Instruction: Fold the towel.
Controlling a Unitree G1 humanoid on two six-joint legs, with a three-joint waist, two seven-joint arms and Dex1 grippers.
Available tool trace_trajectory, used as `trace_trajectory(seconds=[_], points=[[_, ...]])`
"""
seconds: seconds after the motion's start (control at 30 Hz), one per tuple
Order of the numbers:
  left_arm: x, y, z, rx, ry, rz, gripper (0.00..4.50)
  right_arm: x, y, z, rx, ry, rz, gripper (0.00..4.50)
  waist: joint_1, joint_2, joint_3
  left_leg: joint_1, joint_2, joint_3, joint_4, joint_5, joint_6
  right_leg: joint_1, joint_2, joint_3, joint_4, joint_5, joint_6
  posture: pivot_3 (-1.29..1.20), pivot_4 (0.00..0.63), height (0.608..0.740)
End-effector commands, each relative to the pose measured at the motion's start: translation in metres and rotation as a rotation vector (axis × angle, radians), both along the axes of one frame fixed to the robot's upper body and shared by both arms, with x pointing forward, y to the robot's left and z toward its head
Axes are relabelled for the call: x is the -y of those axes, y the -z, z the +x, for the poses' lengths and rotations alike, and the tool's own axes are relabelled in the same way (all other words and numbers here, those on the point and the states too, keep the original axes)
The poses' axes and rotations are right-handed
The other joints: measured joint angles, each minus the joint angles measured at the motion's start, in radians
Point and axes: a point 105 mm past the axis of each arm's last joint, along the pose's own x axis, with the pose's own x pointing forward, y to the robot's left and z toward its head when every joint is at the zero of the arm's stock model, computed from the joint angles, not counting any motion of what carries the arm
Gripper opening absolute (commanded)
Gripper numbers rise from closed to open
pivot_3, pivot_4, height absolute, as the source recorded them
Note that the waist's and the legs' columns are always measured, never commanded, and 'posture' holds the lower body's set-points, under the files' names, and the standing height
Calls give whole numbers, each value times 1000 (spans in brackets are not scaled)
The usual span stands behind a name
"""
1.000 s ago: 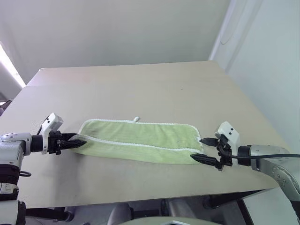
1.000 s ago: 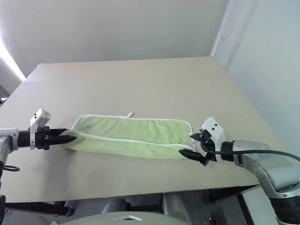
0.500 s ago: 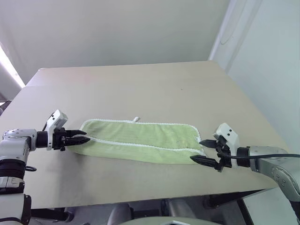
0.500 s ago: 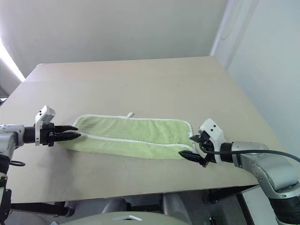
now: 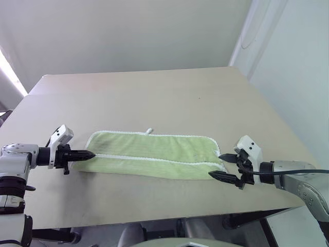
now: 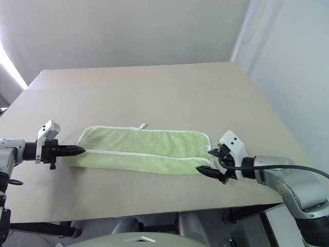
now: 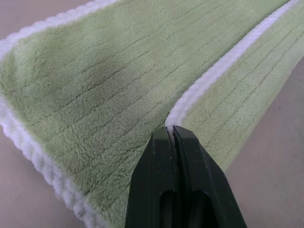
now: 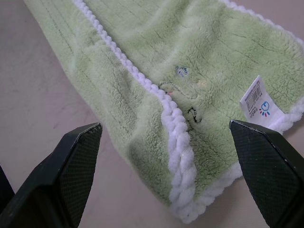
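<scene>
The towel (image 5: 154, 155), folded into a long strip, lies across the near worktop (image 5: 154, 98). The left hand (image 5: 88, 154) is clamped on its left end. The right hand (image 5: 222, 164) stands apart, straddling the right end. Advice: pinch both layers before lifting.

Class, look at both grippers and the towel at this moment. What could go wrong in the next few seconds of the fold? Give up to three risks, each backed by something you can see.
1. The left gripper is shut right at the towel's white edge; it may hold only the top layer, or nothing.
2. The right gripper is open, straddling the other end; lifting left alone would drag the towel askew.
3. That end lies near the table's front edge, so a pull could slide it off.
</scene>
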Motion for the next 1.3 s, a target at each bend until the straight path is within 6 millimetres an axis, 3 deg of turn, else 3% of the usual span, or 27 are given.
trace_trajectory(seconds=[0.03, 0.07, 0.2, 0.4, 0.73, 0.87, 1.0, 1.1, 1.3], points=[[-10, -16, 6, 54, -23, 36, 62, -3, -7, 1, 30, -21, -5, 4500, 0, 0, 0, 0, 0, 0, 0, 0, 0, 0, 0, 0, 0, 0, 0, 0, 0, 712], [-10, -16, 5, 54, -24, 40, 62, -4, -6, 1, 27, -19, -5, 4500, 0, 0, 0, 0, 0, 0, 0, 0, 0, 0, 0, 0, 0, 0, 0, 0, 0, 712], [-16, -12, 5, 53, -42, 51, 0, -4, -5, 2, 17, -14, -8, 3600, 0, 0, 0, 0, 0, 0, 0, 0, 0, 0, 0, 0, 0, 0, 0, 0, 0, 712], [-18, -9, 5, 56, -41, 51, 0, -6, -7, 5, 17, -5, 17, 1378, 1, 0, 0, 0, 0, 0, 0, 0, 0, 0, 0, 0, 0, 0, 0, 0, 0, 712], [-15, -6, 8, 63, -28, 57, 0, -11, -3, 8, 3, -24, -3, 1378, 0, 0, 0, 0, 0, 0, 0, 0, 0, 0, 0, 0, 0, 0, 0, 0, 0, 712], [-14, -7, 9, 67, -28, 54, 0, -13, -3, 8, 20, -41, -16, 45, 0, 0, 0, 0, 0, 0, 0, 0, 0, 0, 0, 0, 0, 0, 0, 0, 0, 712], [-13, -11, 13, 85, -42, 38, 0, -10, -16, 16, 76, -4, 20, 45, 0, 0, 0, 0, 0, 0, 0, 0, 0, 0, 0, 0, 0, 0, 0, 0, 0, 712], [-10, -30, 33, 169, -111, -29, 0, -3, -43, 36, 204, 75, 75, 45, 1, 0, 0, 0, 0, 0, 0, 0, 0, 0, 0, 0, 0, 0, 0, 0, 0, 712], [1, -106, 104, 521, -391, -201, 0, 28, -109, 100, 503, 376, 180, 45, 3, -2, 0, -1, 0, -1, 2, 1, -1, 1, 0, 0, 0, 3, 0, 0, 0, 712]])
